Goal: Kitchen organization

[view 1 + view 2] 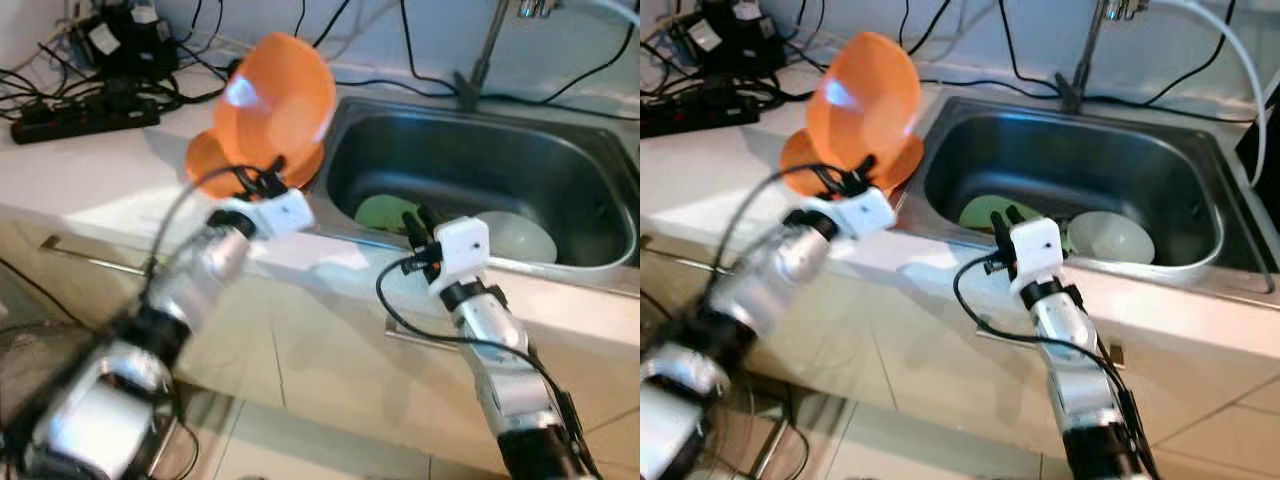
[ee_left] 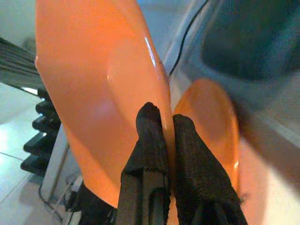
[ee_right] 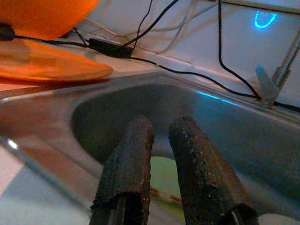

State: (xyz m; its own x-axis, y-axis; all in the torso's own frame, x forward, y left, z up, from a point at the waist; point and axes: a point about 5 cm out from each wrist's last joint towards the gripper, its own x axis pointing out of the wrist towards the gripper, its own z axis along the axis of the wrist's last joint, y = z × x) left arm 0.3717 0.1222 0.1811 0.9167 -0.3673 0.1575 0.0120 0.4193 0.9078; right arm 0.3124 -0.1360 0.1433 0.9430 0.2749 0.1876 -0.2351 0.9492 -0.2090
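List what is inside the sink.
Inside the steel sink: a green plate and a pale bowl. The right gripper covers part of the plate, so anything under it is hidden.

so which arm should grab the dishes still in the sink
The right. The right gripper hangs at the sink's front rim, empty, pointed at the green plate and pale bowl. The left gripper is shut on an orange bowl, raised above an orange plate on the counter.

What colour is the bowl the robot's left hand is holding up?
Orange. The bowl, pinched by the left hand, shows best in the left wrist view.
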